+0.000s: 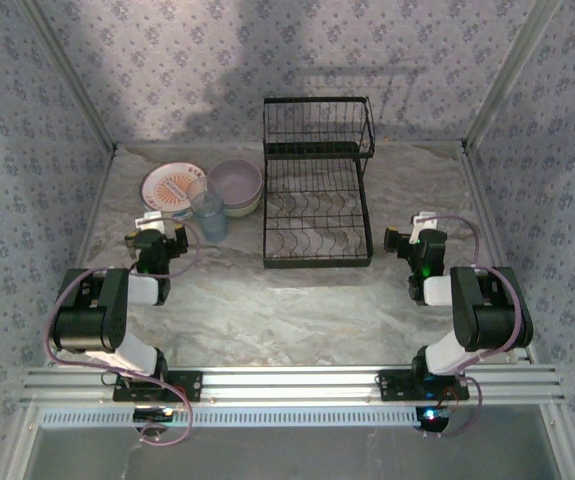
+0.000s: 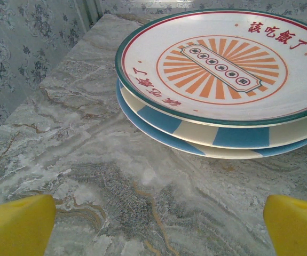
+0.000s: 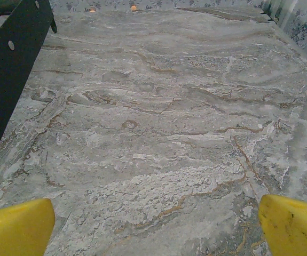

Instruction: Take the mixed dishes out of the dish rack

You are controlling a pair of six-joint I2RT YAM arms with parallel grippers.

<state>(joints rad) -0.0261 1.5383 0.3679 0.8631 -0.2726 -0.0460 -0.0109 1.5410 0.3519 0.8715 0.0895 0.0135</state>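
Looking down from the top camera, I see the black wire dish rack (image 1: 317,215) at the middle back of the marble table (image 1: 297,310), with its raised basket part toward the far wall. The dishes sit on the table to its left. The cream plate (image 1: 174,188) with the orange sunburst lies on top of a stack, and the lavender bowl (image 1: 235,183) is just to its right. The translucent blue cup (image 1: 209,216) stands upright in front of them, close against both.

My left gripper (image 2: 153,226) hovers low over the marble just short of the stack, jaws spread wide and holding nothing. Its yellow fingertips (image 2: 14,226) sit at the bottom corners of the wrist view. From there I can see the cream plate resting on a blue-and-white striped plate (image 2: 233,136), with another striped rim beneath.

My right gripper (image 3: 153,226) is also wide and empty over bare marble, just right of the rack's near corner, whose black edge crosses the wrist view's left side.
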